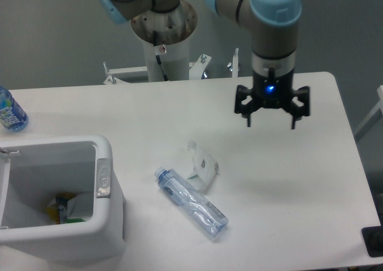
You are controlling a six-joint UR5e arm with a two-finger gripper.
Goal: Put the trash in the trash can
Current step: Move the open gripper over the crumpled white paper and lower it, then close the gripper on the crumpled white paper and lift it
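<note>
A small clear plastic packaging piece (201,163) lies on the white table near its middle. A slim clear bottle with a bluish tint (191,203) lies on its side just in front of it, cap toward the left. The white trash can (99,220) stands at the front left, its lid open, its grey oval latch (103,177) on the right rim, and some scraps inside. My gripper (271,122) hangs above the table to the right of the packaging, well clear of it, with both fingers spread open and nothing between them.
A bottle with a bright blue label (10,112) stands at the far left edge of the table (311,181). The arm's base column (164,43) rises behind the table's back edge. A dark object (374,241) sits off the front right corner.
</note>
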